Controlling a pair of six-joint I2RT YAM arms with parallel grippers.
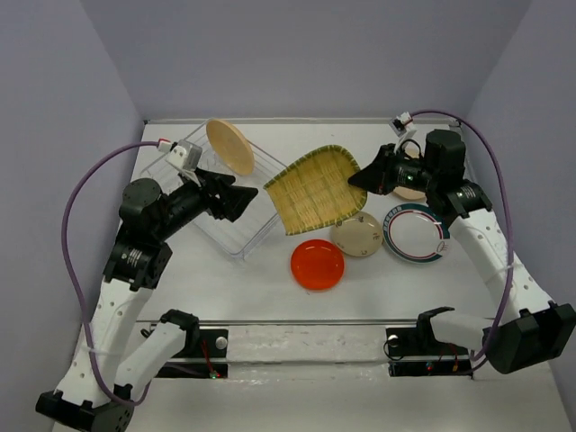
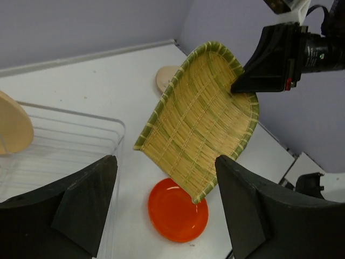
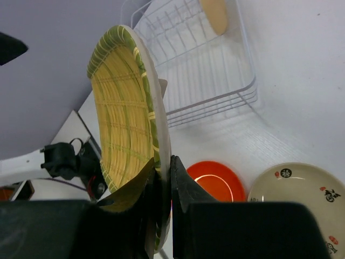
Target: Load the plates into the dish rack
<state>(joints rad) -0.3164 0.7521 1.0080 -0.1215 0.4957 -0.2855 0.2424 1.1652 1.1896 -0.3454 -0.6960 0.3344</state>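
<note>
My right gripper (image 1: 362, 178) is shut on the rim of the yellow-olive ribbed plate (image 1: 315, 191) and holds it tilted above the table, right of the dish rack (image 1: 236, 243). In the right wrist view the fingers (image 3: 180, 183) pinch the plate's edge (image 3: 124, 108). The peach plate (image 1: 229, 146) stands in the rack's far end. My left gripper (image 1: 243, 200) is open and empty over the rack's right side, facing the held plate (image 2: 199, 124). The red-orange plate (image 1: 317, 265), the cream painted plate (image 1: 356, 234) and the white plate with a dark rim (image 1: 416, 233) lie on the table. The small beige plate (image 2: 164, 78) is partly hidden.
Grey walls close in the table at the back and both sides. A metal rail (image 1: 297, 322) runs along the near edge between the arm bases. Purple cables loop from both arms.
</note>
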